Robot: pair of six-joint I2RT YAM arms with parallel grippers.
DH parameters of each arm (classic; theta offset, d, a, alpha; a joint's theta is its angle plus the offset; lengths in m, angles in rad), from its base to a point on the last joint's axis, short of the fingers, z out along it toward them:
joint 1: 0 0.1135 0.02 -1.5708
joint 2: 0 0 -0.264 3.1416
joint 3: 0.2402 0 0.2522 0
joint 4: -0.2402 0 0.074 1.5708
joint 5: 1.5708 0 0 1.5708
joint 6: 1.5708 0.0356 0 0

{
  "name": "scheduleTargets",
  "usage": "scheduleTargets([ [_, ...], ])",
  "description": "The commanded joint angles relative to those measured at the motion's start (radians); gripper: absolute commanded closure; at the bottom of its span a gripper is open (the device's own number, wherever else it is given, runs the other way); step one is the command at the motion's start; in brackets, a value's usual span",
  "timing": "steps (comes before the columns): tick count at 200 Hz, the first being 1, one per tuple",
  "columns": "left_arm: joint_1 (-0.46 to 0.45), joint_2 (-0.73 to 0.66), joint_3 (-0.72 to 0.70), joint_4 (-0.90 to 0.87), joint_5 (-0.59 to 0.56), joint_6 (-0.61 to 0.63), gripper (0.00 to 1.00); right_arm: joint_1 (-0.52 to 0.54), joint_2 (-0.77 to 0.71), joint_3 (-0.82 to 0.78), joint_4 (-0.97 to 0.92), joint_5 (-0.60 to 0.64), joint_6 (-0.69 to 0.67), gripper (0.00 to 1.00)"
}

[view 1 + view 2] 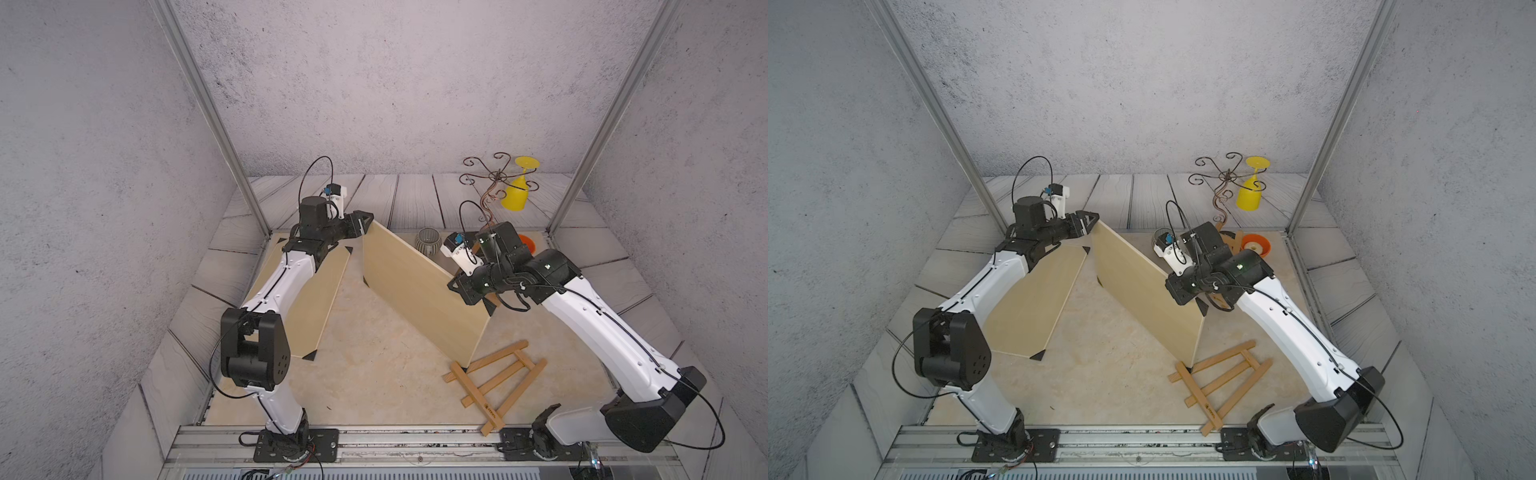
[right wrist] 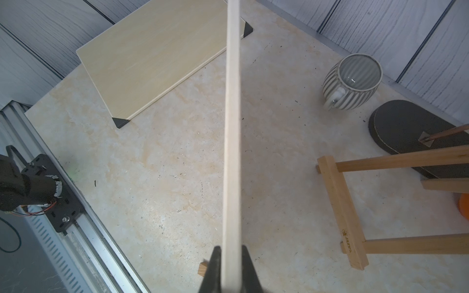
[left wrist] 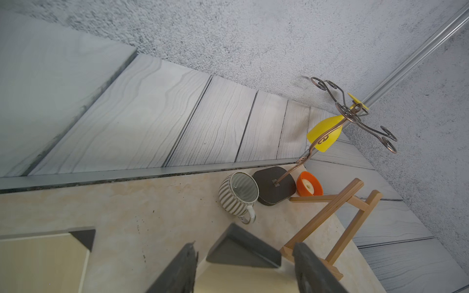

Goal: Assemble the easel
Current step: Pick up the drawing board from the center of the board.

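A pale wooden board (image 1: 415,291) with black corners stands on its long edge across the middle of the table. My right gripper (image 2: 231,263) is shut on its thin top edge near the right end (image 1: 459,286). My left gripper (image 3: 243,271) is open, its fingers (image 3: 182,269) straddling the board's far black corner (image 3: 243,251) with gaps on both sides. A second board (image 1: 311,307) lies flat under the left arm. One wooden easel (image 1: 476,397) lies flat at the front right, by the upright board's lower corner. Another easel (image 2: 342,213) stands behind the right arm.
A striped mug (image 2: 352,81) sits at the back, beside the dark base (image 2: 406,132) of a metal rack holding a yellow glass (image 1: 515,193). An orange bowl (image 1: 1256,245) is behind the standing easel. The arms' mounting rail (image 1: 415,436) runs along the front edge.
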State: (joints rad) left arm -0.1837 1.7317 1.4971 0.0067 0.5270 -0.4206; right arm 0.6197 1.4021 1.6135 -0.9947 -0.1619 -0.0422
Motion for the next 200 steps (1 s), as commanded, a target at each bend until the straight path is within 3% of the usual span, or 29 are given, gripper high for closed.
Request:
scheduleTargets([
  [1,-0.002,-0.047,-0.02,-0.06,-0.06,0.006,0.36,-0.008,-0.016,0.056,0.107,0.045,-0.073,1.0],
  [30,0.003,-0.116,-0.031,-0.051,-0.109,-0.004,0.34,-0.021,-0.013,0.093,0.148,0.062,-0.128,1.0],
  [111,0.003,-0.209,-0.076,-0.01,-0.1,-0.043,0.34,-0.126,-0.026,0.183,0.168,-0.112,-0.153,1.0],
  [200,-0.034,-0.284,-0.189,0.023,-0.063,-0.113,0.32,-0.403,0.039,0.407,-0.059,-0.383,-0.361,1.0],
])
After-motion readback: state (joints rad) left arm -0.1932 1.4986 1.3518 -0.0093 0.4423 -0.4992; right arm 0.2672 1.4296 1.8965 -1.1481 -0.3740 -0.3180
